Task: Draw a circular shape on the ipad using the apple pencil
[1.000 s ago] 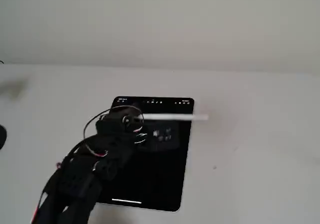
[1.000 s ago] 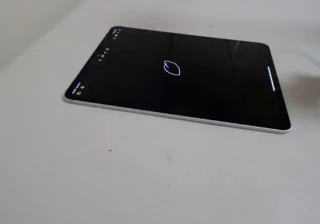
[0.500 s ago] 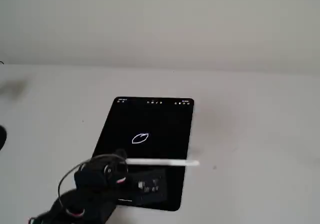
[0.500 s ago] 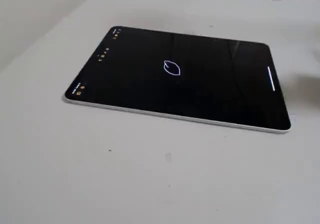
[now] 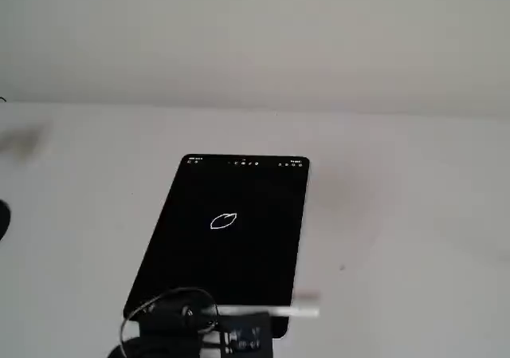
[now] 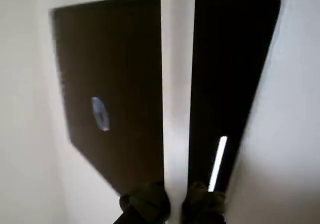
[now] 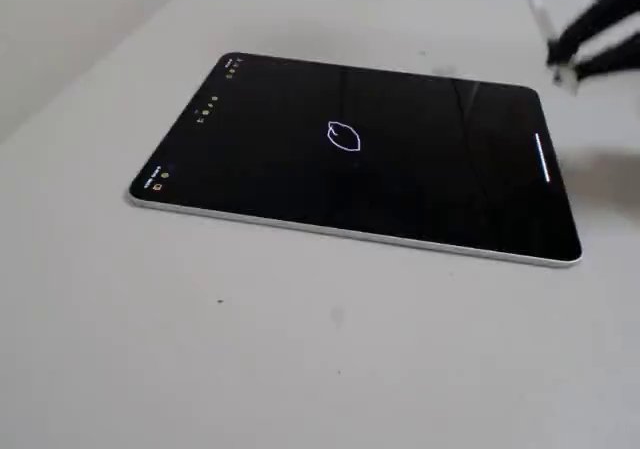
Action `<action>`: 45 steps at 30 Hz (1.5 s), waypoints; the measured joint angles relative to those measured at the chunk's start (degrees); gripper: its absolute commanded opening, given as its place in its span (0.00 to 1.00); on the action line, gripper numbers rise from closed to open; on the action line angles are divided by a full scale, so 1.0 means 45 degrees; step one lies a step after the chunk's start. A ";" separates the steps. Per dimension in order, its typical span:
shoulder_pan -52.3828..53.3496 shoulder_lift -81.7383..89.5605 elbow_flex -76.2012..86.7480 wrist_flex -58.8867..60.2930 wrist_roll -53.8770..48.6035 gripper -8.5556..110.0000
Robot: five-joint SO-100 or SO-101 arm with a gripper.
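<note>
white table [image 5: 414, 214] holds the ipad [image 5: 199, 270], a small oval outline [image 5: 224, 222] near its middle; the gripper [image 6: 176, 196] is clamped on the white pencil [image 6: 177, 84] above the tablet's edge.

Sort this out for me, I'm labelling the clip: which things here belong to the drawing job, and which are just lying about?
Belong to the job:
- tablet
- white outline drawn on its screen
- white stylus, held in the end effector

Just lying about:
- white table
</note>
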 measured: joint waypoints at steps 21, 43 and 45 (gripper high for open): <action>0.0059 0.0078 0.0215 0.0293 -0.0039 0.07; 0.0059 0.0078 0.0215 0.0293 -0.0039 0.07; 0.0059 0.0078 0.0215 0.0293 -0.0039 0.07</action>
